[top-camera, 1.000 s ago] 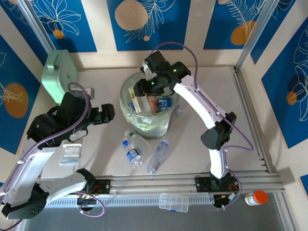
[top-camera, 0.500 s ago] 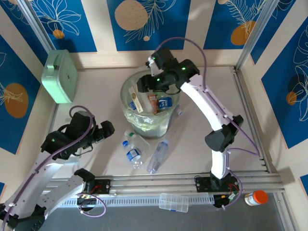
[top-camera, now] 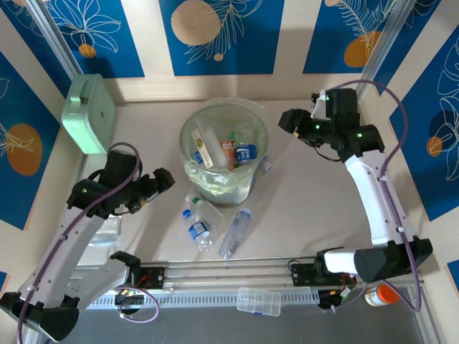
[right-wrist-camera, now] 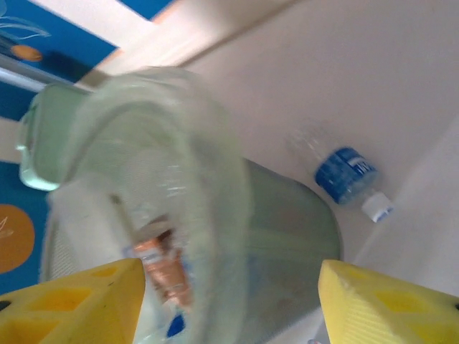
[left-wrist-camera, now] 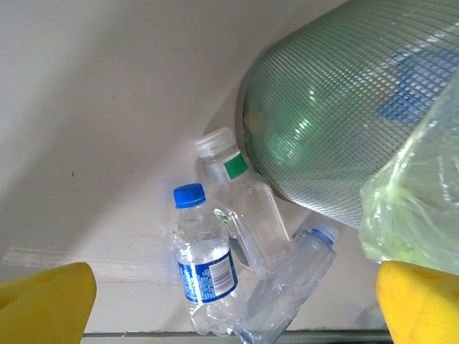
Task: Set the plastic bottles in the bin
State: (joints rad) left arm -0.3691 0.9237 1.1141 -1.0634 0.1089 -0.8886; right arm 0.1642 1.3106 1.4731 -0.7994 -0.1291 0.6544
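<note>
The bin, a wide round bucket lined with a clear bag, stands mid-table with several plastic bottles inside. Three bottles lie in front of it: a blue-capped, blue-labelled one, a clear white-capped one and a long clear one. A small blue-labelled bottle lies at the bin's right side. My left gripper is open, left of the three bottles. My right gripper is open and empty, right of the bin.
A mint-green case leans at the far left wall. A flat clear box and an orange-lidded jar sit beyond the front rail. A clear flat item lies under my left arm. A metal post stands at the right.
My right gripper has opened wider and swung from above the bin out to its right. My left arm has come down and points at the bottles.
</note>
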